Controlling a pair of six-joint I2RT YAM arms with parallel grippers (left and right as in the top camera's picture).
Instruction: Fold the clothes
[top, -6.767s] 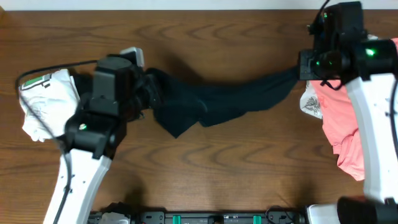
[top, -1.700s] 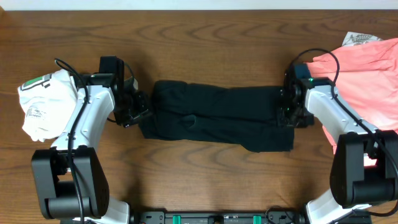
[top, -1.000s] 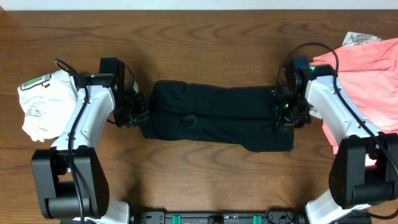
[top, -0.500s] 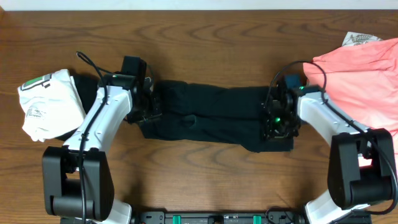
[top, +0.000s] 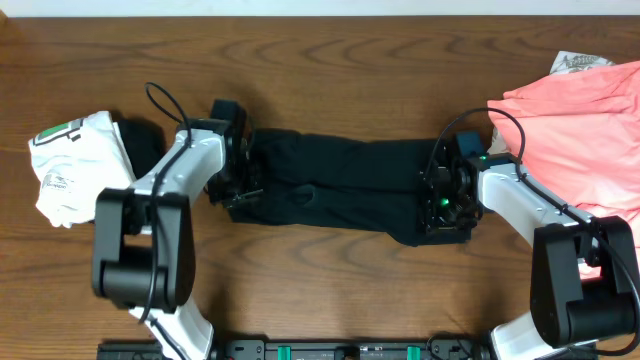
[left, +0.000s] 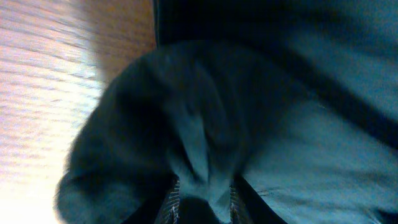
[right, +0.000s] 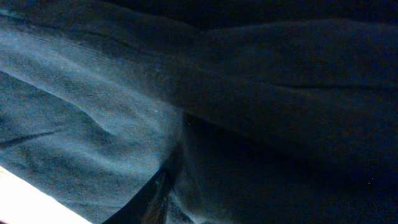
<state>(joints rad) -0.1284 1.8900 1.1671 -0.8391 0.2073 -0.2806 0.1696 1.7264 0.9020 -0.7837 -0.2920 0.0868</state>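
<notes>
- The black shirt (top: 350, 185) lies in a long band across the middle of the bench (top: 320, 60), running left to right. Its near edge is uneven, and a flap reaches nearer at the right end.
- The left tool (top: 238, 182) sits at the shirt's left end, low on the cloth. In the left wrist view its fingers (left: 173, 200) are clenched on a bunched ridge of the dark fabric, which rises in a rounded lump between them. Bare wood shows at the left of that view.
- The right tool (top: 447, 197) sits on the shirt's right end, just inside the edge. In the right wrist view dark fabric fills nearly everything. The creases draw together at the one finger that shows at the bottom edge, so this tool is also grasping the shirt. The other finger is lost in the dark cloth.
- A white garment (top: 70, 165) with green print lies crumpled at the bench's left end, well apart from the shirt.
- A second black garment (top: 143, 142) lies just beside the white one, on its right, partly under the left arm.
- A salmon-pink garment (top: 580, 130) is heaped at the right end of the bench, near the right arm.
- A bit of white printed cloth (top: 580, 62) shows at the far edge of the pink heap.
</notes>
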